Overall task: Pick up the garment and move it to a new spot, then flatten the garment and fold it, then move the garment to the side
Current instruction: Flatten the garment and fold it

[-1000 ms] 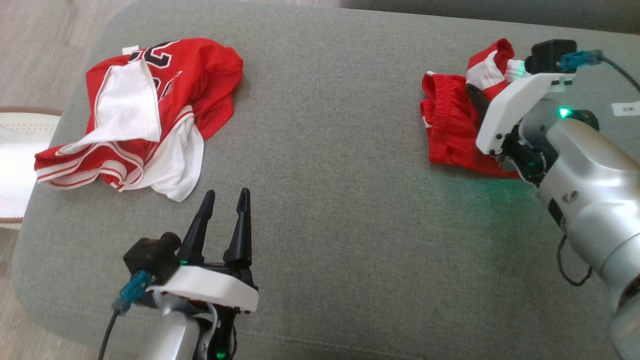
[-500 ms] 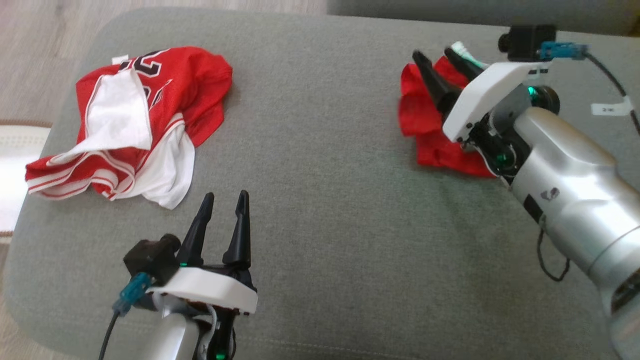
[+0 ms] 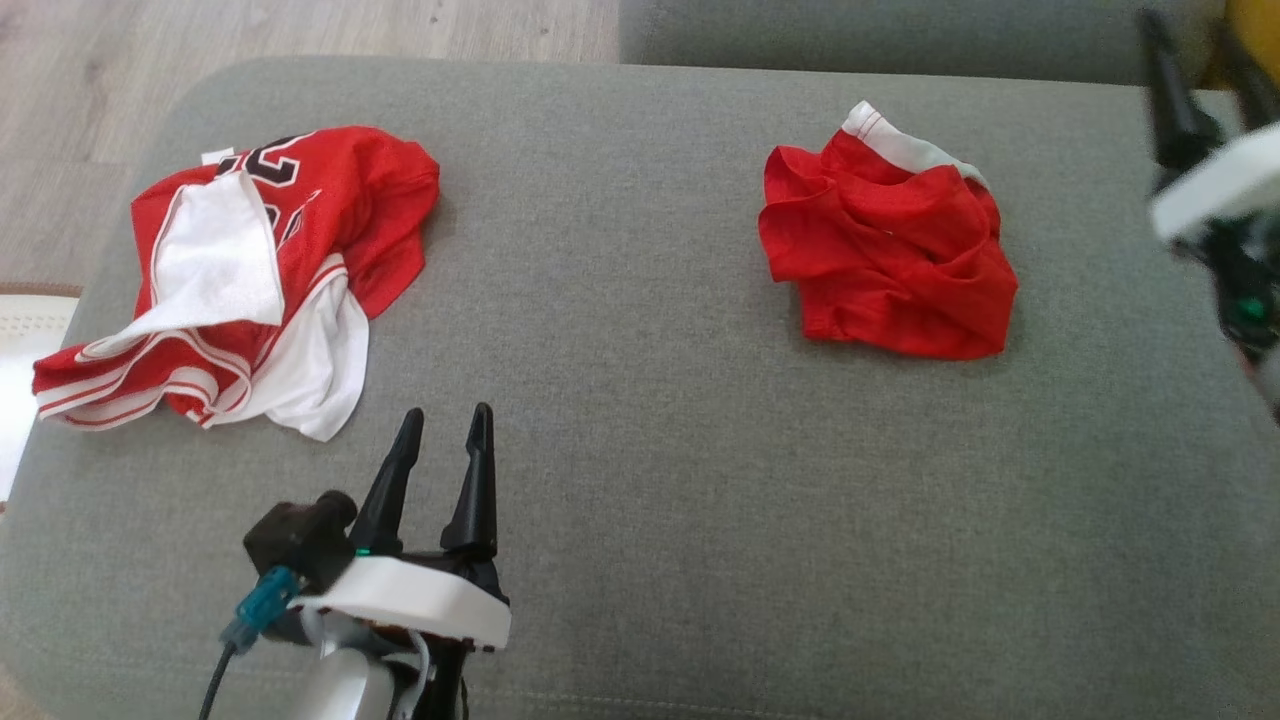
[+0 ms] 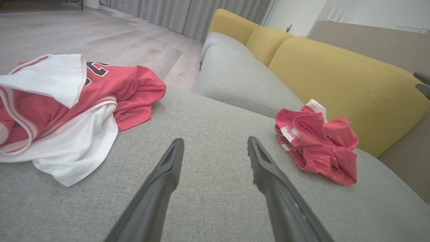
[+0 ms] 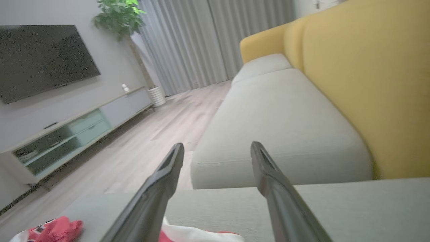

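A small crumpled red garment (image 3: 890, 265) with a white waistband lies free on the grey cushion (image 3: 640, 420), right of centre; in the left wrist view this garment (image 4: 315, 141) sits ahead and to the right. My right gripper (image 3: 1190, 45) is raised off to its right, blurred, jaws open and empty; its own view shows the right gripper (image 5: 216, 146) open, with the garment's white edge (image 5: 201, 234) at the bottom of the picture. My left gripper (image 3: 447, 415) rests open and empty at the near left, also seen as the left gripper (image 4: 215, 141). A larger red and white jersey (image 3: 260, 270) lies bunched at far left.
The grey cushion ends in rounded edges at the left and front. Wooden floor (image 3: 300, 30) lies beyond, with a pale rug (image 3: 25, 330) at the left. A yellow sofa back (image 4: 336, 77) rises behind the cushion, and a second grey cushion (image 5: 278, 121) lies ahead.
My right gripper opened, let go of the small red garment and pulled back up and to the right. The garment now lies free. The head camera shifted; the left arm has stayed still.
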